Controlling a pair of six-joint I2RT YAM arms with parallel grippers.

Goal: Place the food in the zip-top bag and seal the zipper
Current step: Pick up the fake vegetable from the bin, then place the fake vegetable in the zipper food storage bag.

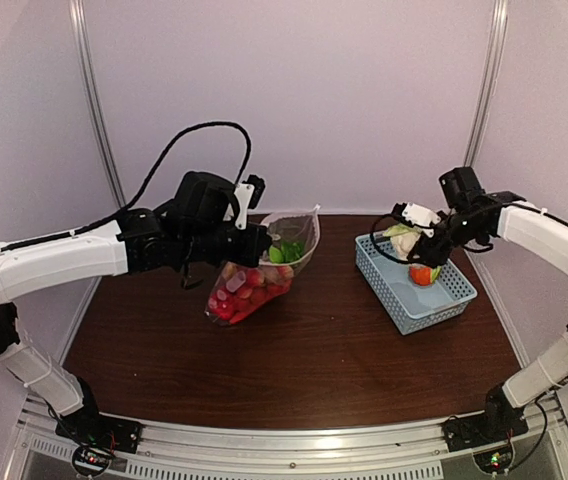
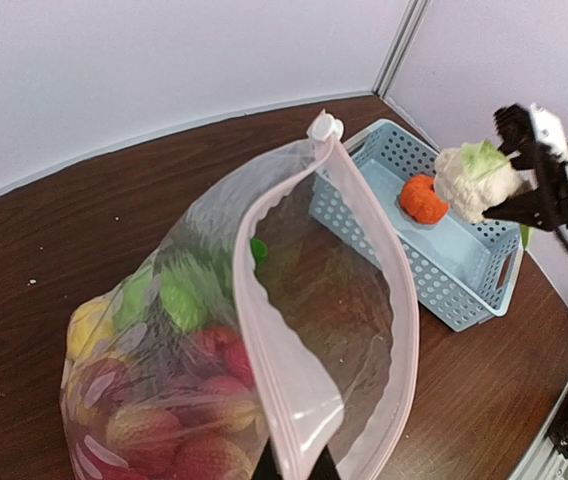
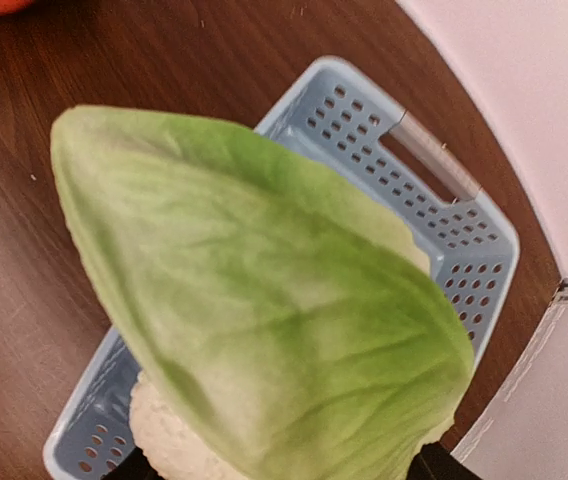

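Observation:
The clear zip-top bag (image 1: 264,270) hangs open above the table's middle, with red, yellow and green toy fruits (image 2: 174,400) inside. My left gripper (image 1: 262,240) is shut on the bag's mouth edge (image 2: 299,440), and the pink zipper strip (image 2: 264,330) stands open. My right gripper (image 1: 414,235) is shut on the pale cauliflower (image 1: 401,240) and holds it over the light-blue basket (image 1: 444,305). The cauliflower's green leaf (image 3: 264,300) fills the right wrist view. A small orange pumpkin (image 1: 422,274) lies in the basket.
The basket stands on the dark wooden table (image 1: 314,360) at the right. White walls close in the back and sides. A metal rail (image 1: 294,455) runs along the near edge.

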